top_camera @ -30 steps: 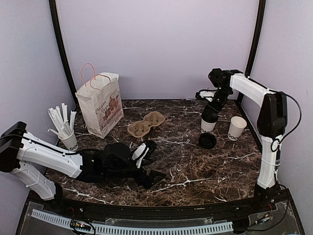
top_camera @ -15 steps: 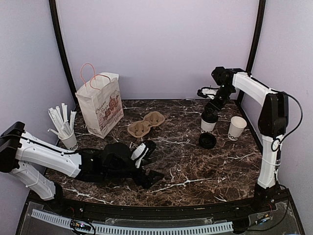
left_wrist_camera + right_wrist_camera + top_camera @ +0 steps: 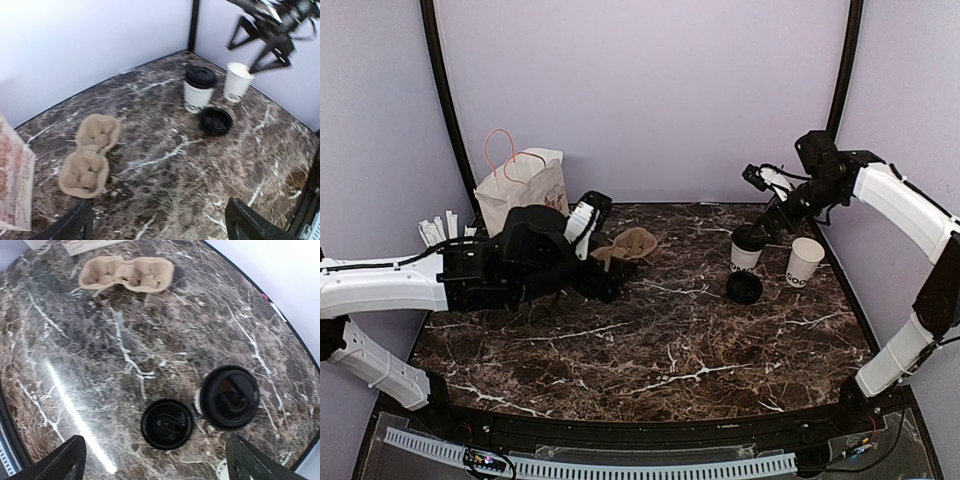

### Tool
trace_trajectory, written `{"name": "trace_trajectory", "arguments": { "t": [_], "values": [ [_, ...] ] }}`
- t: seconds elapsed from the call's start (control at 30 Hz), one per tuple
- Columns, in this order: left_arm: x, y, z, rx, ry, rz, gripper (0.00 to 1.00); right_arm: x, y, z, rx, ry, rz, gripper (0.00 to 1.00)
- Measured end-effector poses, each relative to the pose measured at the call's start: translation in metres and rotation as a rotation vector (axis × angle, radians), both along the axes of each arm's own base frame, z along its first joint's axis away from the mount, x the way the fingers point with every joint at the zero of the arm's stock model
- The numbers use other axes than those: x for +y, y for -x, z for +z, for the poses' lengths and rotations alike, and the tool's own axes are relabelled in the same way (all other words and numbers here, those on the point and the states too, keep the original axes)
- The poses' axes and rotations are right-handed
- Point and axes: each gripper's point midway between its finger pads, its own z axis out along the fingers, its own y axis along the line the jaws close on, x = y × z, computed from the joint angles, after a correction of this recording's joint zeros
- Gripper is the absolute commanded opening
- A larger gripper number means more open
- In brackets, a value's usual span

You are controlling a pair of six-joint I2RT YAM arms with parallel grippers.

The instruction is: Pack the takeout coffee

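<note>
**Top view.** The takeout coffee (image 3: 747, 250), a small tapered white paper cup with a black round plastic lid, stands upright near the table's far right corner. An open white paper cup (image 3: 805, 262) stands just beside it toward the right edge. A loose black plastic lid (image 3: 744, 288) lies flat just in front of it. The right gripper (image 3: 767, 205) hangs above the coffee, spread wide and holding nothing. The left gripper (image 3: 600, 250), equally wide and empty, reaches over a brown moulded-pulp cup carrier (image 3: 638, 240) near the far edge. A white paper bag with pink handles (image 3: 520, 185) stands at the far left corner.

**Left wrist view.** Two black fingers (image 3: 75, 225) frame the bottom, well apart, with only bare table between them. The carrier (image 3: 90, 155) lies just ahead and the coffee (image 3: 198, 90) stands well beyond it.

**Right wrist view.** Looking straight down, the coffee (image 3: 229, 397) sits off toward the right-hand finger rather than centred. The loose lid (image 3: 166, 424) lies just beside it; whether they touch is unclear.

The right gripper appears to be rising away from the coffee. For any later hold on the coffee:
- Centre the jaws over the cup first.
- Descend so the pads meet the paper wall below the lid's rim.
- Close gently, since paper likely buckles and the lid could pop off.
- Lift straight up, keeping the cup upright and clear of both neighbours, before crossing toward the carrier or bag.
</note>
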Motion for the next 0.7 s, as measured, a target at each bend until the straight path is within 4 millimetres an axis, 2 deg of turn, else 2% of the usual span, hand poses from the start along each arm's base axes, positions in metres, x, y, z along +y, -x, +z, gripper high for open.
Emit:
{"name": "trace_trajectory", "arguments": {
  "t": [0.13,0.2,0.27,0.43,0.57,0.7],
  "values": [
    [0.057,-0.040,0.033,-0.036,0.013,0.169,0.79,0.007,0.026,-0.014,-0.010,-0.098,0.035,0.99],
    [0.082,-0.052,0.046,-0.054,0.012,0.226,0.78,0.011,0.039,-0.027,0.021,-0.142,0.054,0.99],
    [0.105,-0.063,0.059,-0.068,0.009,0.279,0.80,0.018,0.052,-0.041,0.070,-0.208,0.086,0.99],
    [0.156,-0.095,0.092,-0.087,0.013,0.415,0.90,0.028,0.065,-0.054,0.115,-0.279,0.144,0.99],
    [0.186,-0.123,0.114,-0.077,0.012,0.502,0.94,0.030,0.067,-0.062,0.116,-0.292,0.160,0.99],
    [0.202,-0.166,0.122,-0.026,0.001,0.557,0.96,0.030,0.067,-0.066,0.113,-0.291,0.167,0.99]
  ]
}}
